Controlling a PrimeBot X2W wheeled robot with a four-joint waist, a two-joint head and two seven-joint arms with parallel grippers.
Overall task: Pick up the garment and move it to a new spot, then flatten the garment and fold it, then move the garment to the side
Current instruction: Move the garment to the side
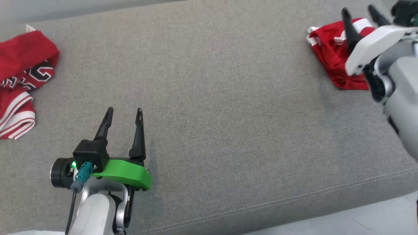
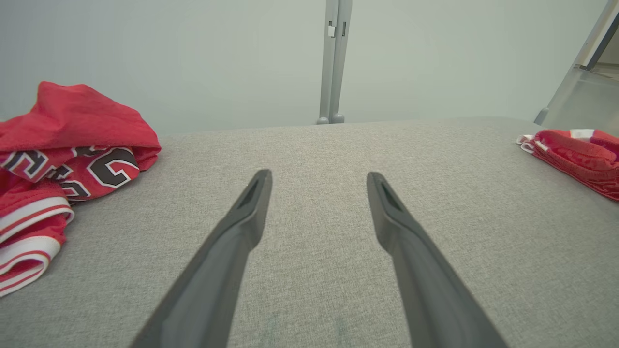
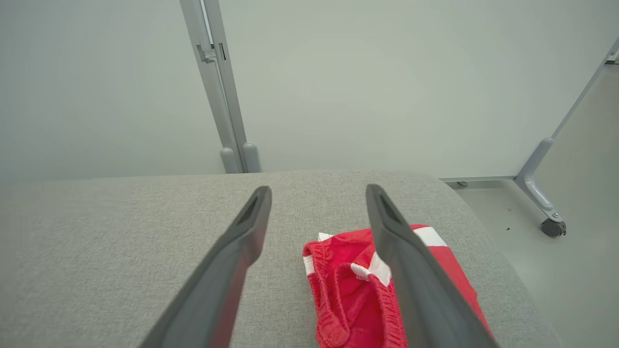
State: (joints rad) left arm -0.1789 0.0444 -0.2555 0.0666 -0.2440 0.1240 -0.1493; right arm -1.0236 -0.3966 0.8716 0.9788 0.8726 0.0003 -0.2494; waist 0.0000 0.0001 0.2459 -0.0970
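A crumpled red garment [image 1: 23, 78] with black-and-white lettering and white-striped trim lies at the far left of the grey cushion; the left wrist view has it at its left edge [image 2: 72, 145]. My left gripper [image 1: 124, 112] stands open over bare cushion to the right of that garment, apart from it, with nothing between its fingers [image 2: 319, 176]. A smaller bunched red garment [image 1: 328, 55] with white trim lies at the far right. My right gripper [image 1: 358, 11] hovers open above it [image 3: 318, 193], and its right finger crosses in front of the red cloth [image 3: 348, 290].
The grey upholstered cushion [image 1: 228, 98] spans the view, with its stitched front edge at lower right and pale floor [image 1: 365, 218] beyond. A pale partition with a grey post [image 2: 333, 63] stands behind, and a castered leg [image 3: 551, 224] stands off the right end.
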